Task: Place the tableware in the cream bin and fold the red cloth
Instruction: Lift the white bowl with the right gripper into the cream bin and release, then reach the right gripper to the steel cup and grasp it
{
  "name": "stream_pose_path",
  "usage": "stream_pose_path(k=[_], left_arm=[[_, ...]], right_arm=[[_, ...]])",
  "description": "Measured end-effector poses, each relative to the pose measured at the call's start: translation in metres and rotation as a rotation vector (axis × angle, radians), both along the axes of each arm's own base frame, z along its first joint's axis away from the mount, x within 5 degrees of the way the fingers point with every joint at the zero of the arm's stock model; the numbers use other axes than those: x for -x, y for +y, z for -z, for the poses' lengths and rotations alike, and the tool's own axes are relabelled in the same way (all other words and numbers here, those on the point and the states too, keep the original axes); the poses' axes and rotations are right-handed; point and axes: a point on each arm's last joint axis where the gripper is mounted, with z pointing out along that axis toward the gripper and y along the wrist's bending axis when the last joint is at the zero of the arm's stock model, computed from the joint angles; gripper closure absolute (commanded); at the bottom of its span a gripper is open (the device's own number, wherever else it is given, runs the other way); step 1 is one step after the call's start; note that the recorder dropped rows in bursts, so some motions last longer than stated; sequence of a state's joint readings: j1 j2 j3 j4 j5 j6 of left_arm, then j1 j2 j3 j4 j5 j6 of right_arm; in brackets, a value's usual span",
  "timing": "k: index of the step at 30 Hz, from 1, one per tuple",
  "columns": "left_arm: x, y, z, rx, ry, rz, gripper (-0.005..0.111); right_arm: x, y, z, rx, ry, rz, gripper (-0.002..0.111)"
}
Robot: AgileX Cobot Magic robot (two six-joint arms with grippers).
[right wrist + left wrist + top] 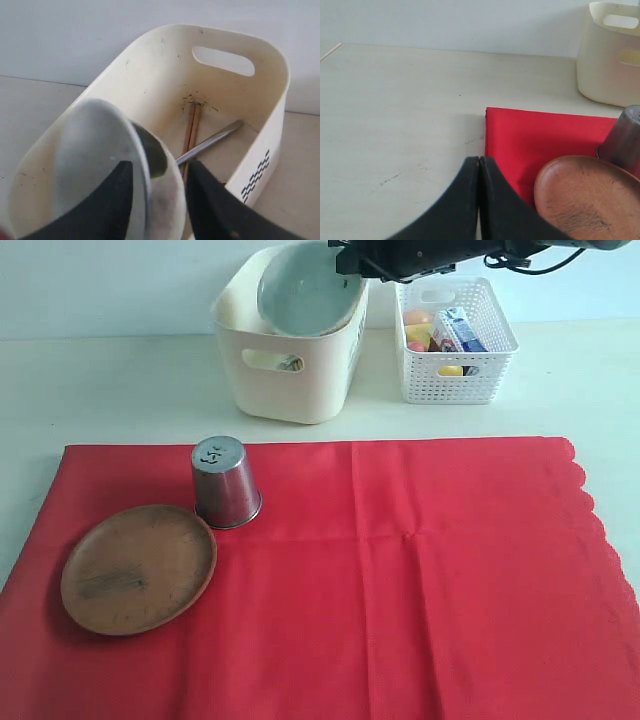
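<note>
The pale bowl point(300, 290) point(90, 160) stands tilted on edge inside the cream bin point(300, 380) point(280, 65). My right gripper point(159, 164) is above the bin, its fingers parted on either side of the bowl's rim; the bowl looks blurred. Chopsticks point(192, 125) and a steel spoon point(215, 140) lie on the bin floor. The steel cup point(226, 485) point(622, 137) stands upside down on the red cloth point(420, 570) point(530, 135), next to the wooden plate point(138, 568) point(585, 200). My left gripper point(479, 159) is shut and empty, by the cloth's corner.
A white mesh basket point(455, 340) with food items and a small milk carton point(462, 328) stands right of the cream bin point(610, 65). The right arm point(430, 258) reaches in over both containers. The cloth lies flat, scalloped edge to the right.
</note>
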State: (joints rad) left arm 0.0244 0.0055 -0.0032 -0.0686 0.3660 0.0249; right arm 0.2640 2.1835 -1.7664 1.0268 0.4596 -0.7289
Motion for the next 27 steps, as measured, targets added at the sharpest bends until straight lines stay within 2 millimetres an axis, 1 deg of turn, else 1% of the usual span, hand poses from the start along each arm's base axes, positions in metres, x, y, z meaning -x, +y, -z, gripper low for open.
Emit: stream_pose_path(k=[3,7,12,17,18,22,25,27], left_arm=[[0.000,0.000,0.000,0.000,0.000,0.000,0.105],[0.000,0.000,0.000,0.000,0.000,0.000,0.105],[0.000,0.000,0.000,0.000,0.000,0.000,0.105],[0.000,0.000,0.000,0.000,0.000,0.000,0.105],[0.000,0.000,0.000,0.000,0.000,0.000,0.105],[0.000,0.000,0.000,0.000,0.000,0.000,0.105],[0.000,0.000,0.000,0.000,0.000,0.000,0.105],[0.000,0.000,0.000,0.000,0.000,0.000,0.105]], right_arm=[[0.000,0.000,-0.001,-0.005,0.000,-0.001,0.055],[0.002,0.002,-0.001,-0.009,0.012,-0.020,0.055],[0.009,0.004,-0.012,-0.023,0.026,-0.074,0.055],[0.023,0.009,-0.025,-0.044,0.068,-0.181,0.055],[0.029,0.010,-0.031,-0.045,0.082,-0.226,0.055],[0.040,0.011,-0.042,-0.023,0.094,-0.300,0.055],[0.049,0.012,-0.050,-0.015,0.118,-0.368,0.055],[0.056,0.013,-0.050,-0.016,0.156,-0.425,0.055]])
